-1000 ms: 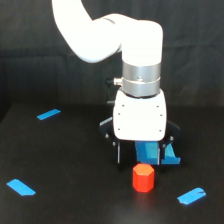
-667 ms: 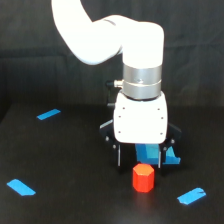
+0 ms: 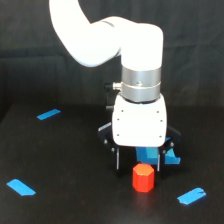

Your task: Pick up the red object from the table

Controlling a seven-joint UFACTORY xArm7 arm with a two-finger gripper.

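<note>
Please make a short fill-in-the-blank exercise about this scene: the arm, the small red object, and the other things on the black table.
1. The red object stands on a table whose color is ____.
2. The tape strips stuck to the table are ____ in color.
3. The gripper hangs just ____ the red object.
4. The arm's casing is ____.

Missing words: black; blue; above; white

- Bare table (image 3: pixel 70 165) surrounds the red object (image 3: pixel 142 178) in front and at both sides.
- Blue tape (image 3: pixel 167 156) sits just behind it.
- Tape strips (image 3: pixel 191 196) lie flat.
</note>
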